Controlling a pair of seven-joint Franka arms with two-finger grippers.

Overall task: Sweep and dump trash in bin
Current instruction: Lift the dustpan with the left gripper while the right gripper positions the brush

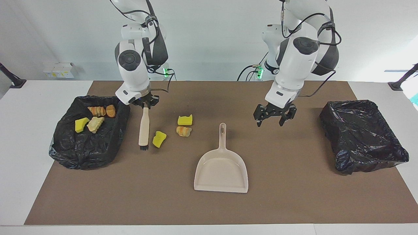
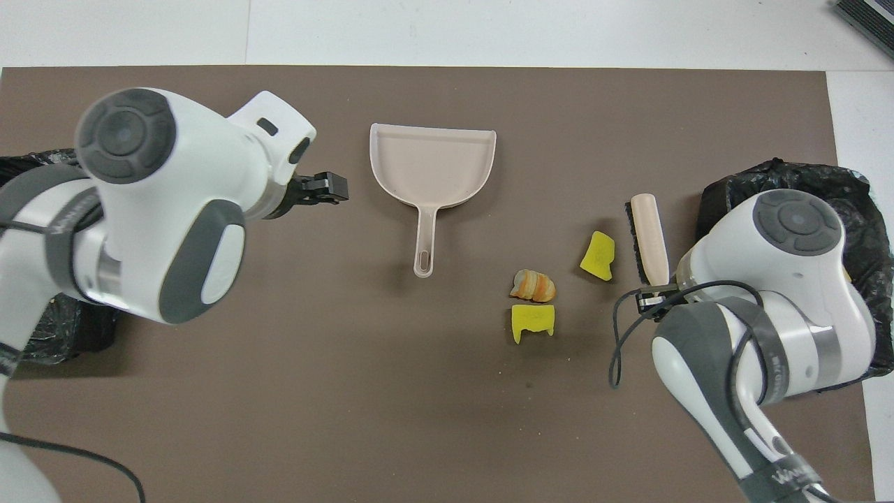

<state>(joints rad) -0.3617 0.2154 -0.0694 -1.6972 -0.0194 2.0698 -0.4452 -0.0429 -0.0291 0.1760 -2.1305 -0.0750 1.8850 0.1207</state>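
Brown matting [image 1: 294,202] covers the white bench, with a black-lined bin at each end.

The right claw [image 1: 145,104], in the upper part of the facing view, is clenched on the end of the brush [image 1: 143,127] handle. The brush is held nearly level, bristles well above the mat. Below and beside the bristles lies a yellow sponge piece [image 1: 159,139]. A little nearer the frame's centre sit a second yellow piece [image 1: 184,120] and a bread lump [image 1: 184,131], close together. On the brush's other flank is the nearer bin [image 1: 81,153], which holds four pieces.

The left claw [image 1: 270,122] hangs released, fingers apart, over bare mat beside the dustpan [image 1: 221,169] handle. It holds nothing. The pan lies flat in the lower centre, handle toward the robots and open mouth toward the bottom of the frame. The second bin [image 1: 362,137] looks empty.

Three pieces seem left to sweep. They lie by the handle, not the mouth, so the pan likely needs gripping and turning to face them first. Strokes should be short and low, starting from the bin side of the nearest sponge, since light foam may skid or flip past the lip. Pressing the pan's edge flat to the mat would stop pieces sliding under it.
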